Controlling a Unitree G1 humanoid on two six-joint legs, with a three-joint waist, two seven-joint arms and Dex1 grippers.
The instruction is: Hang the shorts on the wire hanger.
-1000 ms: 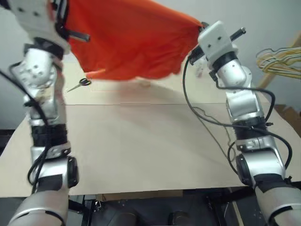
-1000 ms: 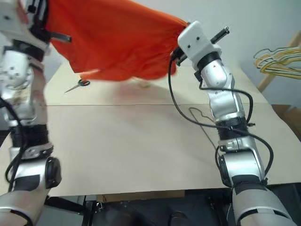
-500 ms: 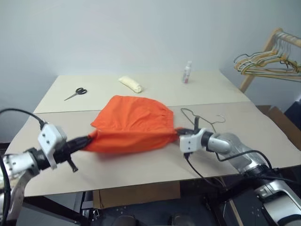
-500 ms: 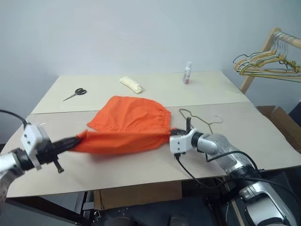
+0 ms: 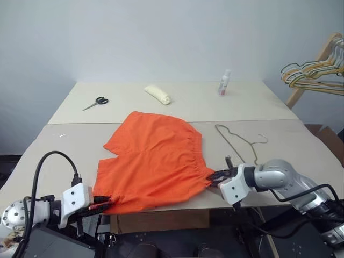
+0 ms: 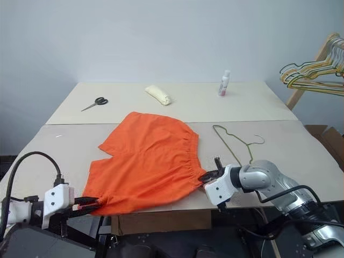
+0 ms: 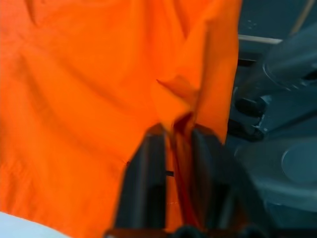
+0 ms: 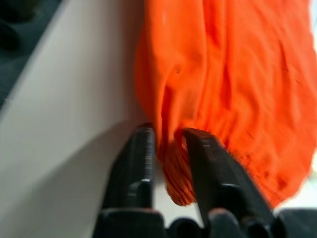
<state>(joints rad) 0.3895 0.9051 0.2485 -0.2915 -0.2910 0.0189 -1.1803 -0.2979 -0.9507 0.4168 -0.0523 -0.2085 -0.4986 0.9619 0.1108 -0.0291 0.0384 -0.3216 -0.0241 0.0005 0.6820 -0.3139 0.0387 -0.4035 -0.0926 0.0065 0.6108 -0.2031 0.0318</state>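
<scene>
The orange shorts (image 5: pixel 153 156) lie spread flat on the beige table (image 5: pixel 64 145), their gathered waistband to the right. My left gripper (image 5: pixel 102 203) is at their near left corner, by the table's front edge. In the left wrist view its fingers (image 7: pixel 148 168) stand slightly apart with a fold of cloth between them. At the waistband's near end my right gripper (image 5: pixel 215 178) is also a little open, and a bunched cloth end (image 8: pixel 176 168) sits loosely in its gap. The wire hanger (image 5: pixel 239 140) lies flat on the table just right of the shorts.
Scissors (image 5: pixel 95 102), a cream roll (image 5: pixel 158 94) and a small bottle (image 5: pixel 224 83) sit along the table's far side. A wooden rack with several hangers (image 5: pixel 314 75) stands beyond the right edge.
The shorts, held high between both grippers a second ago, came down and now lie spread on the table. Both grippers drew back to the front edge and their fingers parted.
</scene>
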